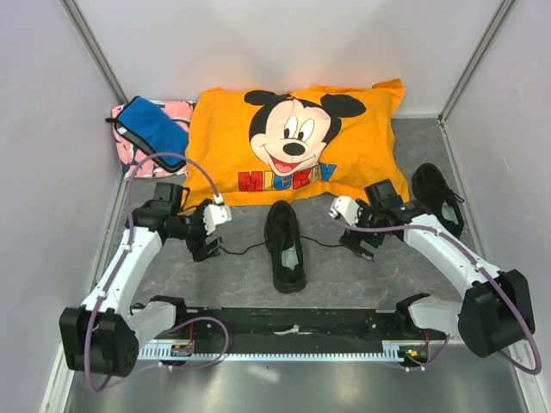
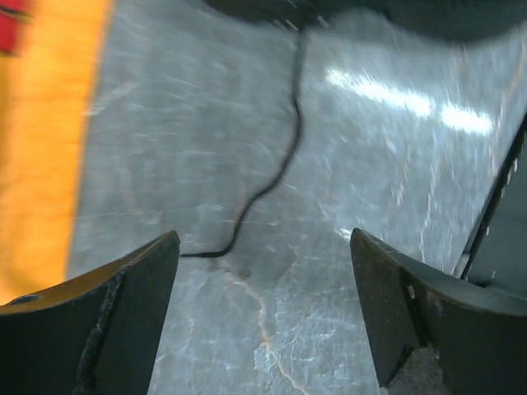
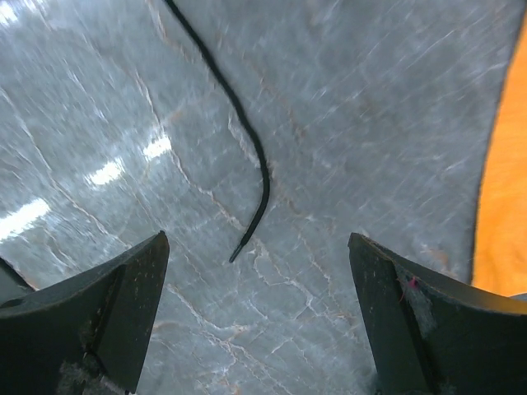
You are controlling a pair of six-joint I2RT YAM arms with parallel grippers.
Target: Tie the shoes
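shoe (image 2: 412, 15) cropped at top edge

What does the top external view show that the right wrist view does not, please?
Only the top view shows the middle shoe, the far-right shoe, the Mickey face and the left pincer. Only the right wrist view shows the lace end close up, lying untouched before the open right pincer. Both show the orange pillow, that lace and the grey table.
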